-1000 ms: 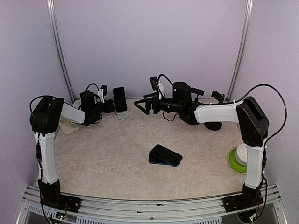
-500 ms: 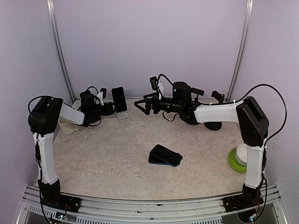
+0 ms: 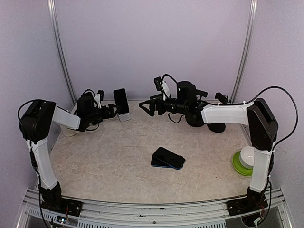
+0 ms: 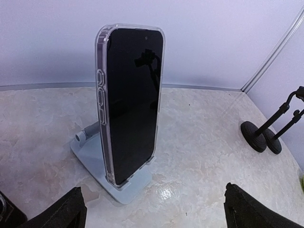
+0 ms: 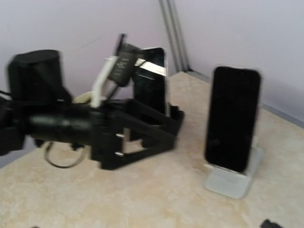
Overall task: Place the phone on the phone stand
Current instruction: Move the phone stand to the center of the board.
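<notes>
A black phone [image 3: 121, 100] in a clear case stands upright on the pale grey phone stand [image 3: 125, 117] at the back left of the table. It stands left of centre in the left wrist view [image 4: 133, 104], resting on the stand's lip [image 4: 118, 183]. My left gripper [image 3: 112, 112] is open and empty just left of the stand, with its fingertips [image 4: 71, 209] apart from the phone. My right gripper [image 3: 147, 108] is open and empty to the right of the stand. The right wrist view shows the phone [image 5: 232, 118] on the stand [image 5: 232, 183].
A second dark phone [image 3: 167, 158] lies flat mid-table. A green plate [image 3: 237, 166] with a white cup stands at the right edge. Black round stand bases [image 4: 259, 137] sit at the back right. A cream cup [image 3: 69, 129] is at the far left.
My left arm has drawn back to the left, away from the phone, which stays on the stand. My right arm has shifted slightly to the right.
</notes>
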`<action>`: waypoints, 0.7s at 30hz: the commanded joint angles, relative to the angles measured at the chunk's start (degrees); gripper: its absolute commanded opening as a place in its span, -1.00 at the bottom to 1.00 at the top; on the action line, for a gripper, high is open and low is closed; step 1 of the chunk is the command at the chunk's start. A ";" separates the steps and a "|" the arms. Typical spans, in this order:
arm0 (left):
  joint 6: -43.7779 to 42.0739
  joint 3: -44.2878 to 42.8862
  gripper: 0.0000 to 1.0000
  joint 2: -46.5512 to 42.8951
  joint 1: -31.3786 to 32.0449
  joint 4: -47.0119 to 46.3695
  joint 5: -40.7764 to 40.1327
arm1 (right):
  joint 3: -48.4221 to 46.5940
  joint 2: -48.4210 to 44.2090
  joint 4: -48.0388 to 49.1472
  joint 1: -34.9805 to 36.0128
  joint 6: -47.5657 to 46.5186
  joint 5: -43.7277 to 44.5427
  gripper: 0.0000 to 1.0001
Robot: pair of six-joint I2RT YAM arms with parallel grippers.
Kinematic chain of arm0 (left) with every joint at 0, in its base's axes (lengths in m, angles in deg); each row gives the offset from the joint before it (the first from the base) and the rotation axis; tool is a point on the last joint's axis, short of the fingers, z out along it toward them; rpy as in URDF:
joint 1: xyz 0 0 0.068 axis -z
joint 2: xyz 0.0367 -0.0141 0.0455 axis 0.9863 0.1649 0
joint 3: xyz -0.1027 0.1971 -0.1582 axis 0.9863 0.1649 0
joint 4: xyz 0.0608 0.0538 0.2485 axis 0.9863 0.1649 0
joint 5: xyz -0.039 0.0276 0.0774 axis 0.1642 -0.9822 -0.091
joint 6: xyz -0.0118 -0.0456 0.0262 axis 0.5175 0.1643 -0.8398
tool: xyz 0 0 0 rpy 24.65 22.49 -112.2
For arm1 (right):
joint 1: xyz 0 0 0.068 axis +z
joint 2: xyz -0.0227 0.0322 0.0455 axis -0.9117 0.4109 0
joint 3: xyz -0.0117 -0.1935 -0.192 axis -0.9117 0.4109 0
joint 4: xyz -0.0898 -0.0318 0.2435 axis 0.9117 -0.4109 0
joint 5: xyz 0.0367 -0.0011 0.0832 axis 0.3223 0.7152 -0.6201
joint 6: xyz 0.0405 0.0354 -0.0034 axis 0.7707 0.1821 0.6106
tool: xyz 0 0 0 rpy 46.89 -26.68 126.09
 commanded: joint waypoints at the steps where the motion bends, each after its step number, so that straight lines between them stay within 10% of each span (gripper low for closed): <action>1: 1.53 3.02 0.98 -5.87 0.17 -0.38 -0.34 | 0.97 -5.48 -7.65 0.47 -2.58 5.48 1.00; 21: -3.87 8.11 0.98 -28.43 8.95 14.07 -5.80 | 4.15 -18.48 -27.99 0.06 -11.05 26.85 1.00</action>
